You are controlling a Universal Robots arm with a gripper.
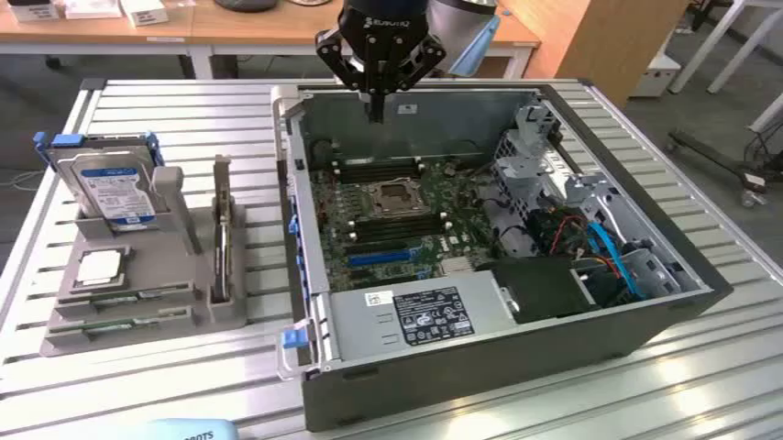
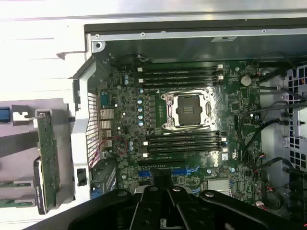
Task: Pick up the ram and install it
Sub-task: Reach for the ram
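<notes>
Black claw [image 1: 376,112] hangs pinched fully shut, gripping nothing, above the open grey computer case [image 1: 490,367]. I see the thin green ram stick [image 1: 132,296] lying in the grey tray [image 1: 165,275] at the exterior view's left.

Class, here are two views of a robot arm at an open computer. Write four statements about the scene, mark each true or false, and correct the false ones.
1. The gripper is above the open computer case with its fingers shut. True.
2. The gripper holds a ram stick. False: nothing shows between its fingers, and the ram sticks lie in the grey holder beside the case.
3. The processor socket on the motherboard is empty. True.
4. The hard drive lies inside the case. False: it stands upright in the grey holder, on the exterior view's left of the case.
</notes>
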